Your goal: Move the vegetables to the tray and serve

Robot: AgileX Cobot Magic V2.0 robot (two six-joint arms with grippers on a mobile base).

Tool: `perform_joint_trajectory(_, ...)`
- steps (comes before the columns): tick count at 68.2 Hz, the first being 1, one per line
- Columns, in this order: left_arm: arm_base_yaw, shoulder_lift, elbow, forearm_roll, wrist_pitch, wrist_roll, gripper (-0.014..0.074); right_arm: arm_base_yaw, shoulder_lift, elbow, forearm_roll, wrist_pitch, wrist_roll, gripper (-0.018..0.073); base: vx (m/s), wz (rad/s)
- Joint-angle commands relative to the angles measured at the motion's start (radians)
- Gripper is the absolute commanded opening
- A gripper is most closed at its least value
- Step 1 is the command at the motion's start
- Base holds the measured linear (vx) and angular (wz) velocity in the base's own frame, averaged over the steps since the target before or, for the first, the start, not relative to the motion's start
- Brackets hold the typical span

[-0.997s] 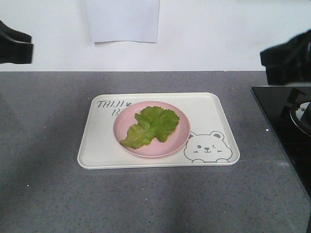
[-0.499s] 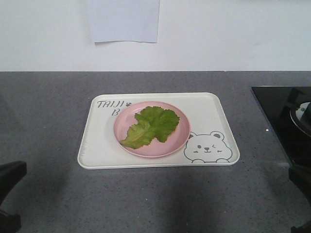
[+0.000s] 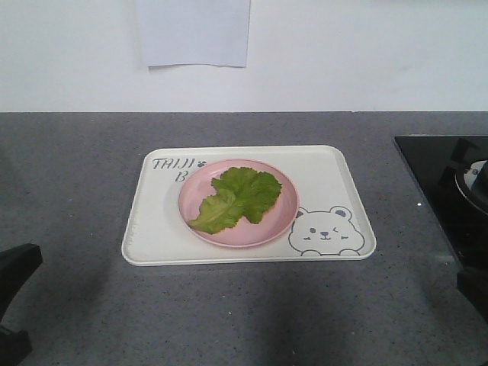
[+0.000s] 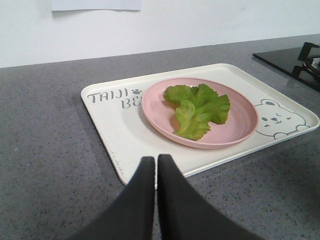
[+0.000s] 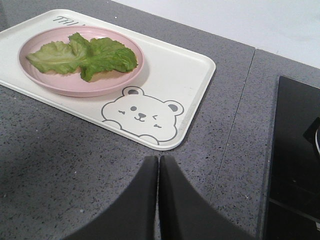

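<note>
One vegetable, a ruffled green lettuce leaf (image 3: pixel 236 200), lies flat on a round pink plate (image 3: pixel 267 231). The plate stands on the cream tray (image 3: pixel 328 183) with the bear drawing, in the middle of the grey counter. My left gripper (image 4: pixel 155 158) is shut and holds nothing. It hovers just off the tray's (image 4: pixel 115 130) near left corner, well short of the leaf (image 4: pixel 197 110). The right gripper (image 5: pixel 158 157) is also shut and holds nothing, over bare counter just off the tray's (image 5: pixel 175 75) bear corner. In the front view both grippers show only as dark shapes in the bottom corners.
A black stove top (image 3: pixel 442 183) with a burner lies at the counter's right edge, close to my right gripper. A sheet of paper (image 3: pixel 194 34) hangs on the white wall behind. Grey counter surrounds the tray on all sides.
Both arms dropped from the upper corners of the front view to the lower corners. Since half a second ago they barely shifted. Leaf, plate and tray stayed put.
</note>
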State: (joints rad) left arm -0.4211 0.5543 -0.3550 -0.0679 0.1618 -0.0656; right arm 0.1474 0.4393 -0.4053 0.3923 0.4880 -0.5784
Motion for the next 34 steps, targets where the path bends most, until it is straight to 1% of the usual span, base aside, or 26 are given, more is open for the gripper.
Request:
perform_joint_trajectory(1, -0.004, -0.002, -0.025, -0.009, -0.083, -0.01, -0.0007, 0.001, 0.002, -0.026, 0.01, -0.07, -0.002, -0.0006, 0.0, 0.0)
perform_joint_trajectory(34, -0.004, -0.002, -0.025, -0.009, -0.083, -0.01, -0.0006, 0.001, 0.002, -0.026, 0.01, -0.07, -0.002, -0.0006, 0.0, 0.0)
